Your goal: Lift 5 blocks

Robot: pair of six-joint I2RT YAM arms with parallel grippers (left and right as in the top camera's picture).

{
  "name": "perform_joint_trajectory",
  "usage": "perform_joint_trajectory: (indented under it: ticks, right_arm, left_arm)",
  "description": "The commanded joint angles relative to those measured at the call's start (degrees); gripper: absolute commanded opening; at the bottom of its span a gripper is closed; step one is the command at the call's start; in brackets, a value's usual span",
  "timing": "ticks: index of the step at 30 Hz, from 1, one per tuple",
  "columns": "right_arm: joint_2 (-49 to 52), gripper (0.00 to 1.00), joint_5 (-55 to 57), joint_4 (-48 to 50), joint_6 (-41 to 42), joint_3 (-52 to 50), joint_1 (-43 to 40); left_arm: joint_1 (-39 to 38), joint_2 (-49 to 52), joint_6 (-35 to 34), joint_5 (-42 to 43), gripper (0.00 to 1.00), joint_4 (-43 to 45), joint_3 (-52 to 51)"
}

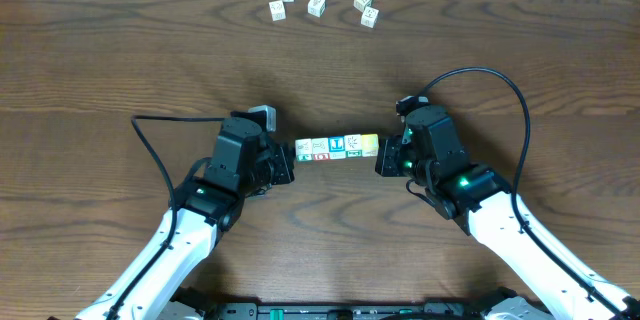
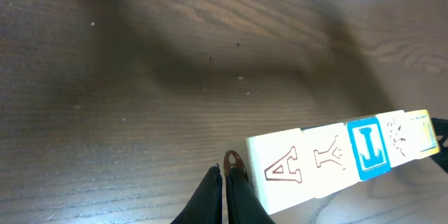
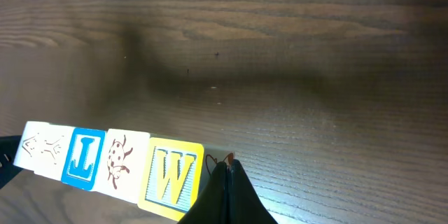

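Observation:
Several cream-white blocks (image 1: 337, 146) form one tight row between my two grippers at the table's middle. The row looks raised off the wood, its shadow falling farther out in both wrist views. My left gripper (image 1: 291, 155) is shut with nothing between its fingers; its tip (image 2: 225, 171) presses the row's left end, the block with a brown A (image 2: 283, 166). My right gripper (image 1: 382, 156) is also shut and empty, its tip (image 3: 227, 162) against the yellow W block (image 3: 170, 176). The blue T block (image 3: 82, 158) sits mid-row, a ladybug block (image 3: 120, 161) beside it.
Several similar pale cubes (image 1: 316, 5) lie scattered near the table's far edge. A black cable (image 1: 150, 140) trails from the left arm. Another cable (image 1: 500, 85) loops above the right arm.

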Motion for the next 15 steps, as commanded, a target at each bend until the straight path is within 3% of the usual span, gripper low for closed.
perform_joint_trajectory:
  ticks: [1, 15]
  right_arm:
    - [0.04, 0.01, -16.85, 1.68, 1.62, 1.88, 6.38]
    - [0.07, 0.01, -16.11, -0.26, 1.86, 1.81, 7.06]
  left_arm:
    - [-5.18, 0.02, -0.42, 11.41, 0.07, 2.19, 2.05]
    - [-5.42, 0.02, -0.42, 10.08, 0.07, 1.07, 2.05]
